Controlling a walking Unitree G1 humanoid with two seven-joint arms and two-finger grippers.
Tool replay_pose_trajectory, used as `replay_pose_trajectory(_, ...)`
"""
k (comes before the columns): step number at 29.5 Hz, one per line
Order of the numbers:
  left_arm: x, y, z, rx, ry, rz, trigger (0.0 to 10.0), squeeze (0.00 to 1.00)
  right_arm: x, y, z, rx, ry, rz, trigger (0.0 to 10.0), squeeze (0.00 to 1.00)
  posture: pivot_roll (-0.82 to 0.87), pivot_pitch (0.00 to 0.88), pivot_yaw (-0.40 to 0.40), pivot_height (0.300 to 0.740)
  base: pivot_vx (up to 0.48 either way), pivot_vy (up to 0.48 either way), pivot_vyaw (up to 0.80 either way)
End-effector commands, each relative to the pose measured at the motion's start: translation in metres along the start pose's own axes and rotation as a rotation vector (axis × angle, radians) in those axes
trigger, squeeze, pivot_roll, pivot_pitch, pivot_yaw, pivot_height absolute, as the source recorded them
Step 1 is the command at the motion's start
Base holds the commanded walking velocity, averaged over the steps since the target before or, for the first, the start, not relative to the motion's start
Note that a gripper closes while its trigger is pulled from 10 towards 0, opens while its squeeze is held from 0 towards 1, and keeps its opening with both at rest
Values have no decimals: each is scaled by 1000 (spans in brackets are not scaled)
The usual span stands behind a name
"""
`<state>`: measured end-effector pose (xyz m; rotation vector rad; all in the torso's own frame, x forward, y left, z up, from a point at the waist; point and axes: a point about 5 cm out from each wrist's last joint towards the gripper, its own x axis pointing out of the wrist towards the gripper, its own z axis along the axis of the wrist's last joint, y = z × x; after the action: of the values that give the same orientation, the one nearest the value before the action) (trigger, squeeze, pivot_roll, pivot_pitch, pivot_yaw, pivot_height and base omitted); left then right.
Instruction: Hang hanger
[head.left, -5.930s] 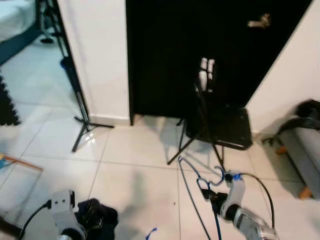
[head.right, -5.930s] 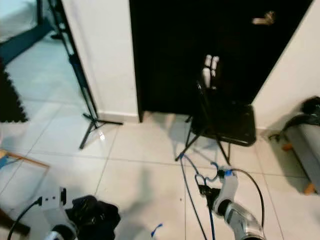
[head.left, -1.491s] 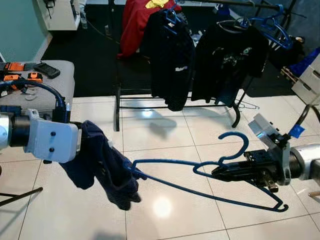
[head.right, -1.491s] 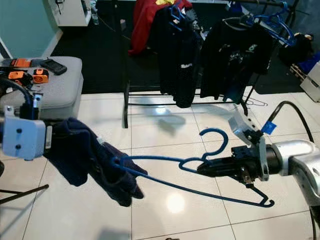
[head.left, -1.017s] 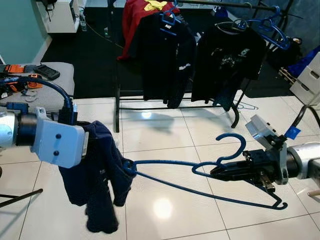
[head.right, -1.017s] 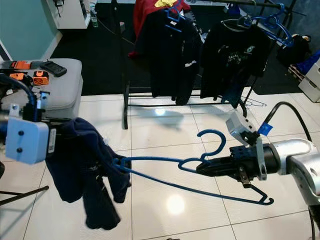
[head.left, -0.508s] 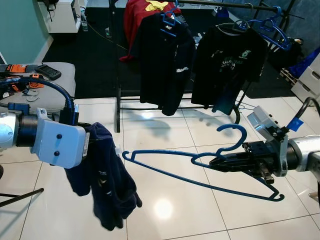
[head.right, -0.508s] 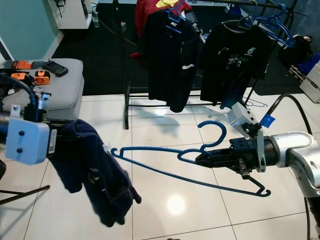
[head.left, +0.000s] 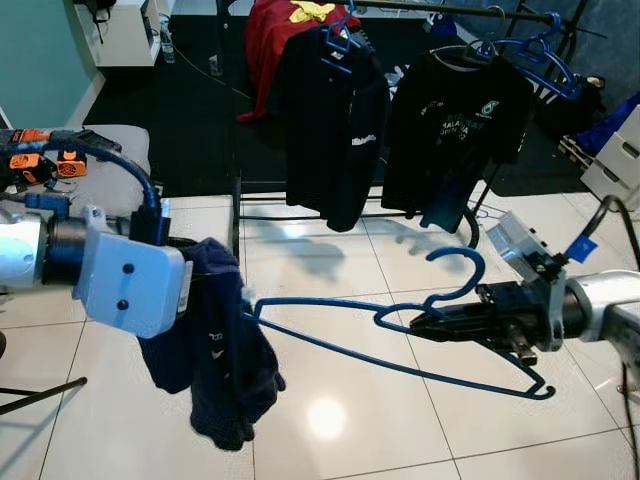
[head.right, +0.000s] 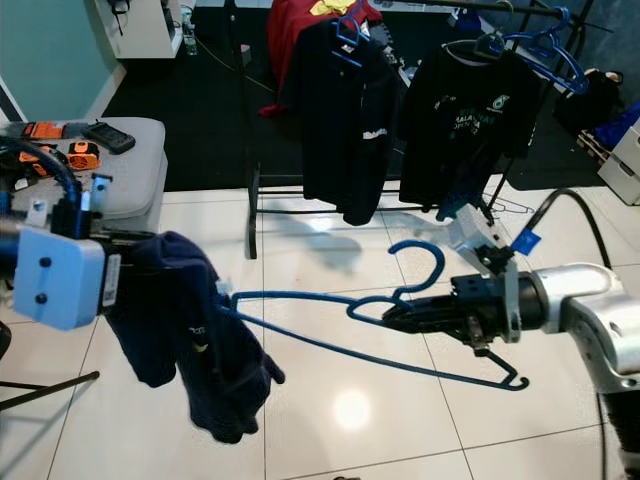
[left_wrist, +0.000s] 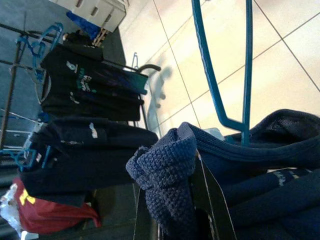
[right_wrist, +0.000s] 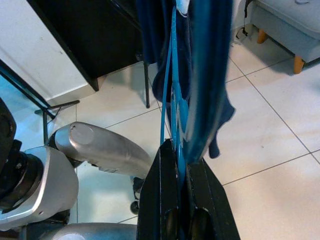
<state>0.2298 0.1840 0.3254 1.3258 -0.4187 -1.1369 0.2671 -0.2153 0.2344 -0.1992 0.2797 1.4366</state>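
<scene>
Blue hanger (head.left: 400, 335), navy knit garment (head.left: 215, 345), seemingly white tiles (head.left: 340, 420).

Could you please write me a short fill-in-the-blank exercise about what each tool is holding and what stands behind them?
1. The right tool is shut on a hanger whose colour is ____.
2. The left tool grips a ____ garment of knitted cloth.
3. On the clothes rack behind, the garment hanging farthest to the robot's left is ____ in colour.
4. The floor is covered in white ____.

Missing words: blue; navy; red; tiles
</scene>
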Motion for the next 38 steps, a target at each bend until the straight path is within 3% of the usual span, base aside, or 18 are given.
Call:
replay_pose_trajectory(1, 4, 2, 7, 17, -41, 7, 10000, 0, 3, 0, 1, -19, 5, 6, 10000, 0, -73, 131, -24, 740, 0, 0, 0)
replay_pose_trajectory(13, 5, 7, 16, 28, -84, 31, 10000, 0, 11, 4, -2, -7, -12, 25, 10000, 0, -68, 126, -31, 740, 0, 0, 0)
replay_pose_trajectory(18, 9, 14, 23, 78, -111, 71, 10000, 0, 31, 8, -12, 24, -6, 98, 10000, 0, -60, 107, -35, 740, 0, 0, 0)
replay_pose_trajectory(23, 12, 16, 25, 85, -121, 77, 10000, 0, 37, 7, -16, 28, 19, 90, 10000, 0, -61, 106, -37, 740, 0, 0, 0)
replay_pose_trajectory(30, 20, 11, 31, 67, -166, 70, 10000, 0, 43, -18, -23, 22, 68, -138, 10000, 0, -70, 110, -33, 740, 0, 0, 0)
replay_pose_trajectory(34, 22, 10, 31, 63, -170, 69, 10000, 0, 43, -23, -25, 27, 79, -194, 10000, 0, -70, 110, -32, 740, 0, 0, 0)
replay_pose_trajectory(38, 23, 11, 30, 64, -169, 72, 10000, 0, 42, -40, -38, 32, 189, -360, 10000, 0, -69, 114, -30, 740, 0, 0, 0)
